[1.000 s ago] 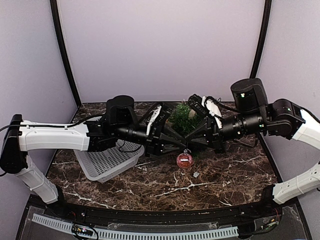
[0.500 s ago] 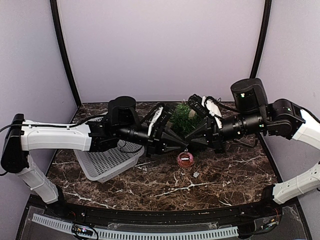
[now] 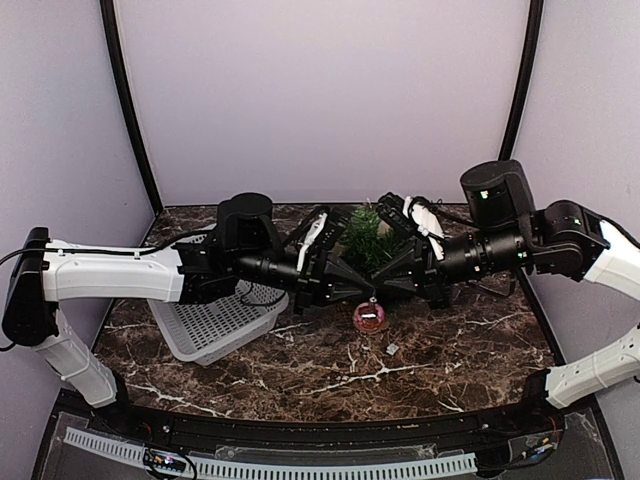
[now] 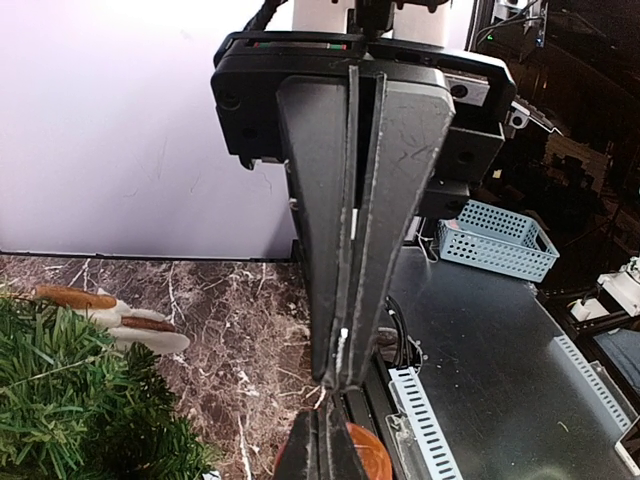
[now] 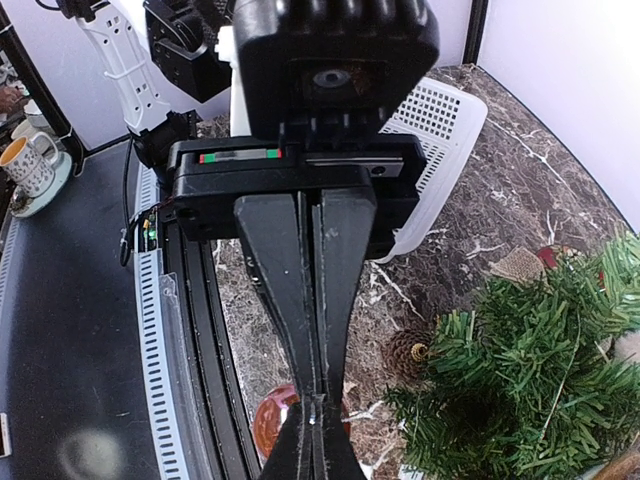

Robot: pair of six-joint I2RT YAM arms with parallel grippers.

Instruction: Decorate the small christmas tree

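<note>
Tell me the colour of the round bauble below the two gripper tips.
Translucent red. The bauble shows best in the top external view.

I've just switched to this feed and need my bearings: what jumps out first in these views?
The two arms meet tip to tip over the middle of the marble table. The left gripper and right gripper are both shut, just in front of the small christmas tree. Directly under that meeting point is a red bauble on a thin thread; which gripper holds it is unclear. A white perforated basket lies at the left, partly under the left arm.
</note>
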